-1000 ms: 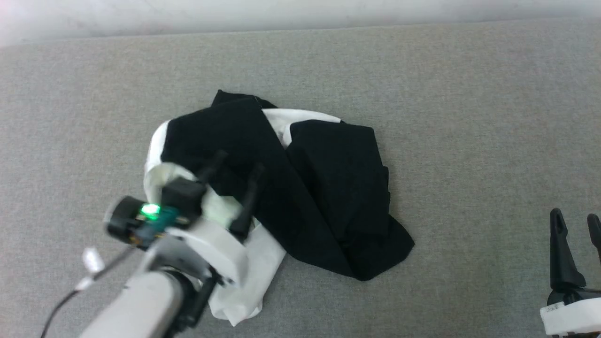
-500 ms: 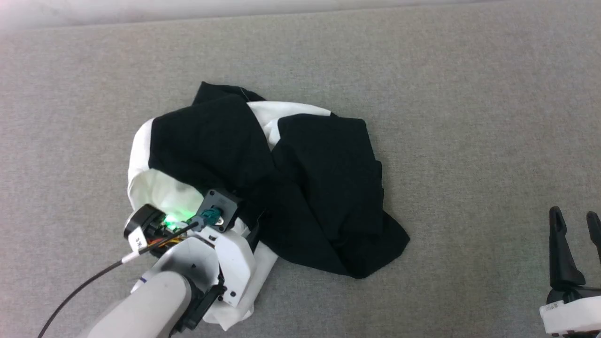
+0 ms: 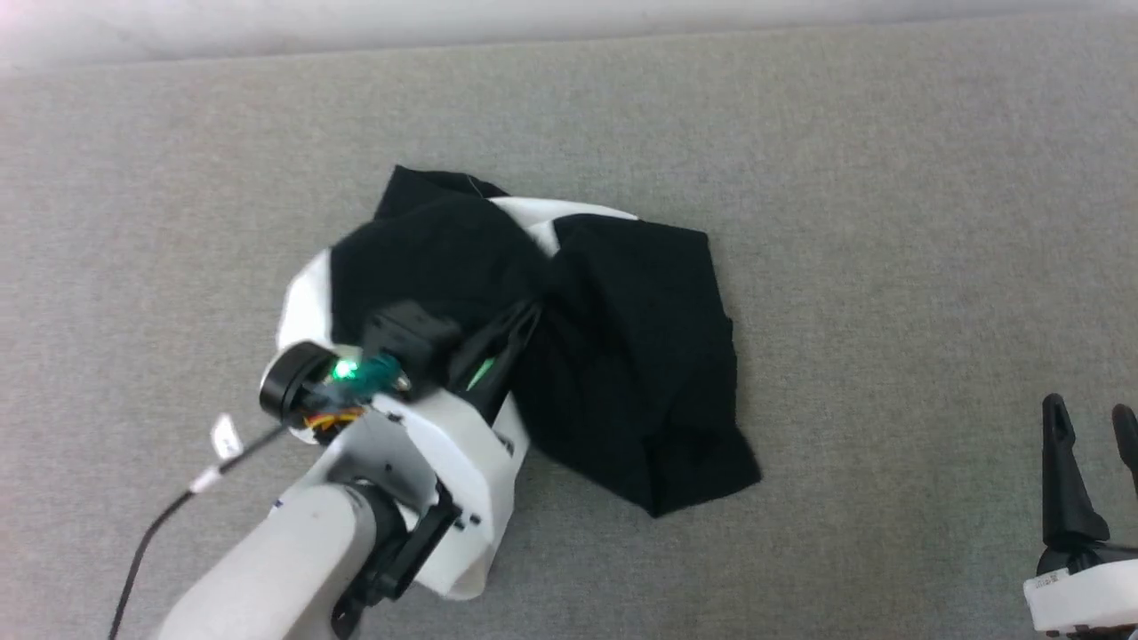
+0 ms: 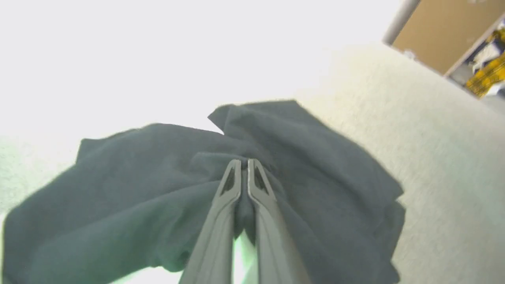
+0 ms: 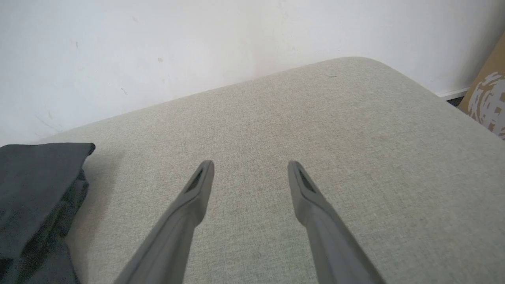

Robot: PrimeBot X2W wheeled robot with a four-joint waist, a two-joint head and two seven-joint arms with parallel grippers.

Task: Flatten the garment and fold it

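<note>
The garment (image 3: 622, 338), a crumpled black-and-white T-shirt, lies bunched in the middle of the grey cushion. My left gripper (image 3: 524, 316) is shut on a fold of its black cloth near the heap's centre. In the left wrist view the two fingers (image 4: 244, 169) pinch dark fabric of the garment (image 4: 323, 165) between them. A white part of the shirt (image 3: 302, 298) shows at the left, partly behind my left arm. My right gripper (image 3: 1089, 427) stands open at the lower right, well clear of the shirt; in its wrist view the right gripper (image 5: 250, 169) holds nothing, and the garment (image 5: 35, 189) lies at the left.
The grey upholstered surface (image 3: 889, 222) stretches wide on all sides of the shirt. A white wall (image 5: 158, 39) runs along its far edge. A brown cardboard box (image 5: 487, 98) stands beyond the right corner. A cable (image 3: 169, 516) trails from my left wrist.
My left gripper went down into the heap and shut on black cloth, then rose a little toward the upper right, dragging the fabric. The shirt's lower edge pulled in. The right arm stayed put.
</note>
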